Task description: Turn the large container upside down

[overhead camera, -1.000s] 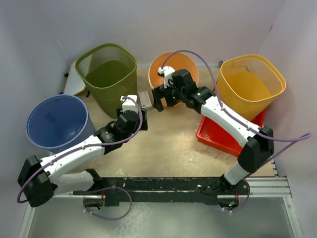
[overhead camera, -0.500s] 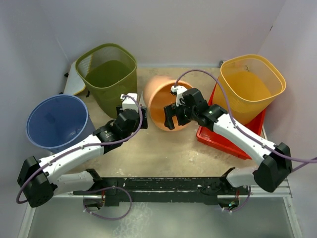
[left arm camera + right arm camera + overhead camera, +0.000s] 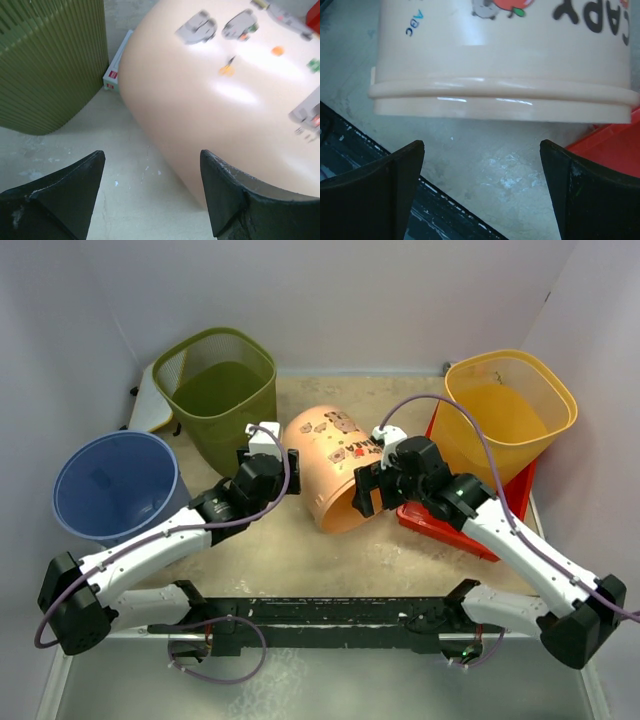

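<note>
The large container (image 3: 335,460), a peach bucket with cartoon prints, lies tipped on its side in the middle of the table. Its rim (image 3: 345,518) faces the near edge and its base points to the back left. My left gripper (image 3: 291,466) stands open close beside the bucket's left wall, with nothing between its fingers. In the left wrist view the bucket (image 3: 225,85) curves just past the right finger of that gripper (image 3: 151,155). My right gripper (image 3: 366,496) is open at the rim's right side. In the right wrist view the rim (image 3: 505,100) lies just beyond this gripper (image 3: 482,145).
A green mesh basket (image 3: 215,390) stands at the back left and a blue bin (image 3: 115,485) at the left. A yellow bin (image 3: 505,410) sits in a red tray (image 3: 440,515) at the right. A small white box (image 3: 117,65) lies between basket and bucket.
The bucket has gone from upright at the back to lying tipped toward the near edge. My right gripper came back toward the near side with it. The left arm barely moved.
</note>
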Motion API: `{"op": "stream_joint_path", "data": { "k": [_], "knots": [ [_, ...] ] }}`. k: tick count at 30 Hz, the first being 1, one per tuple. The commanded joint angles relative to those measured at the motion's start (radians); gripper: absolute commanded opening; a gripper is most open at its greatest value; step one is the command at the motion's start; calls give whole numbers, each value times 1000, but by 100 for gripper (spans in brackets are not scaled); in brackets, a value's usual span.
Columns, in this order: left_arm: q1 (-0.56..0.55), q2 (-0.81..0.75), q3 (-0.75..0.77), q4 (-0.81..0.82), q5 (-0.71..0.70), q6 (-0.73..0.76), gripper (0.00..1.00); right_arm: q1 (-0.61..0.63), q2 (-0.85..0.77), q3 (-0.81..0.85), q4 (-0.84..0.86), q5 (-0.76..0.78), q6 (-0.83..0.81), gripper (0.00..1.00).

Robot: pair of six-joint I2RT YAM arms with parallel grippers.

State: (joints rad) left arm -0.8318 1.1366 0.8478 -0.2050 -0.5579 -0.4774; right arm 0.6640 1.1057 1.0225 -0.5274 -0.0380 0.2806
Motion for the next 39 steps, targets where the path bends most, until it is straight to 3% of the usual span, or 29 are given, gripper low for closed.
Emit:
{"op": "stream_joint_path", "data": {
  "k": [1, 8, 16, 21, 30, 39],
  "knots": [
    [17, 17, 100, 25, 4, 11, 74, 3, -58, 23, -71, -76, 13, 100],
    [159, 13, 151, 54, 200, -49, 74, 3, -149, -36, 93, -162, 217, 100],
    [172, 51, 145, 91, 303, -41, 73, 3, -193, -274, 555, -169, 599, 100],
    [171, 24, 106, 108, 337, -55, 73, 1, -137, -353, 829, -166, 733, 100],
    [170, 10, 53, 100, 442, -81, 73, -74, -72, -248, 736, -153, 642, 100],
    [147, 43, 21, 151, 486, -110, 73, -195, -200, -275, 551, -152, 598, 100]
  ]
}}
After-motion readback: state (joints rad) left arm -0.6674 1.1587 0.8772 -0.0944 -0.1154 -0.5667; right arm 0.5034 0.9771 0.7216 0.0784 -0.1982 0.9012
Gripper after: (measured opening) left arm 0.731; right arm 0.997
